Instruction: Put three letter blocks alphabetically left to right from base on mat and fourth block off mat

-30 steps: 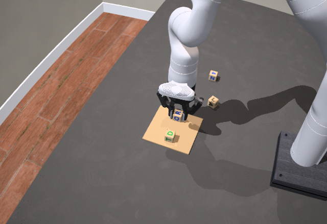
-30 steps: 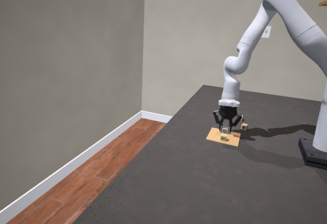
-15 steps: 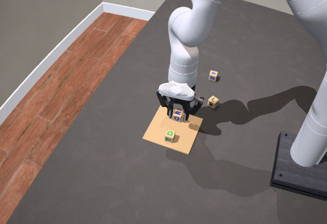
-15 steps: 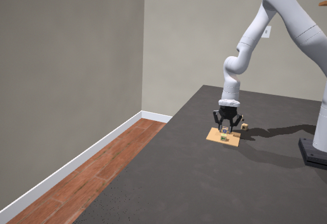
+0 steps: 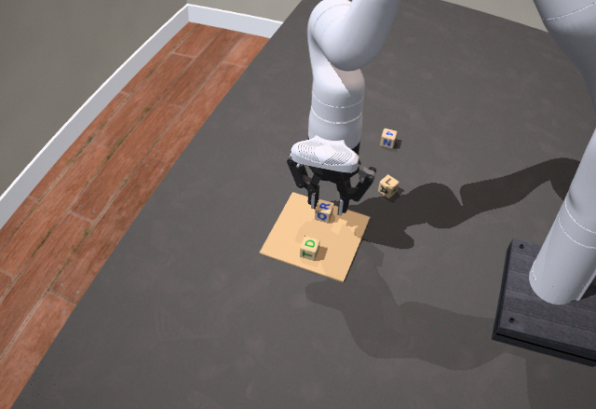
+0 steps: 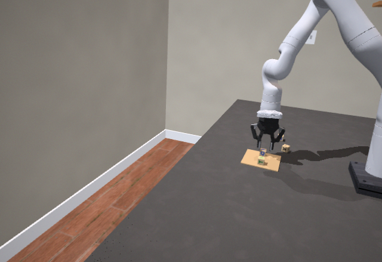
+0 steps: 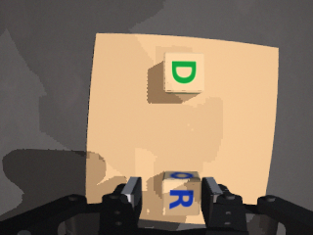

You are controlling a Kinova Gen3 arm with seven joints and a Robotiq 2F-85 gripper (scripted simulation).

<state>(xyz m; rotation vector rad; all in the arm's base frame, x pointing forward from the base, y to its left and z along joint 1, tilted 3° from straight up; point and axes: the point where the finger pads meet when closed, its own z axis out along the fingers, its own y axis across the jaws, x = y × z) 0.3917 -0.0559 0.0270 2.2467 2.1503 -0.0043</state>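
Note:
My gripper is open. Its fingertips stand on either side of and slightly above the R block, with gaps on both sides. The R block rests on the mat near one edge, R on top. The D block lies flat on the mat, green D on top, with a wide gap between it and R. The L block lies turned, off the mat, L apparently on top.
A block with N on its side lies off the mat, farther back; its top mark is unclear, and it is partly hidden behind a finger in the exterior view. The robot's base stands to the right. Arm shadows cross the table.

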